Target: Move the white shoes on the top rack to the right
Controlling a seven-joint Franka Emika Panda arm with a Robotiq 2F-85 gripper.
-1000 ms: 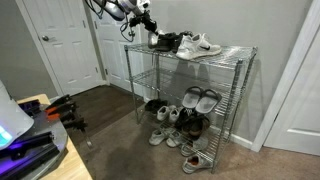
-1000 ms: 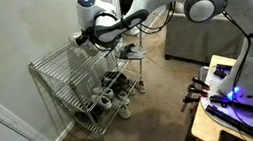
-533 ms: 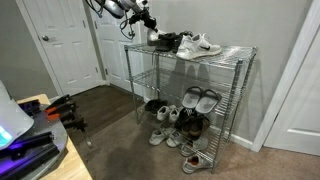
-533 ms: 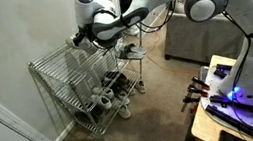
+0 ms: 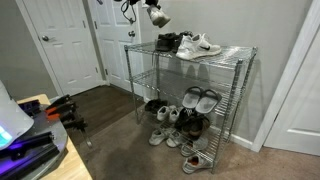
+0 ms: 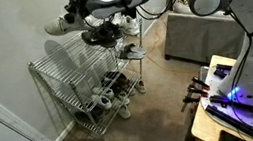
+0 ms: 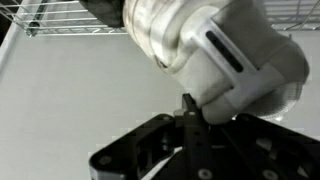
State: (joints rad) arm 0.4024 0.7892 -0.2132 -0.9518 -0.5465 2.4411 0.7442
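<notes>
Top rack — chrome, silver wire grid. On it: white shoes with faint grey side marks, next to black shoes. Above it: held white shoe, a dark mark on it in the wrist view, against a black gripper. Below it — whitish sandals, pale sneakers. Wall behind it grey

I get the rack from the front, across the room, in an exterior view, and the rack from its end, higher up, in an exterior view; both share it. Wrist view sits point-blank behind the gripper, facing the white shoe.
</notes>
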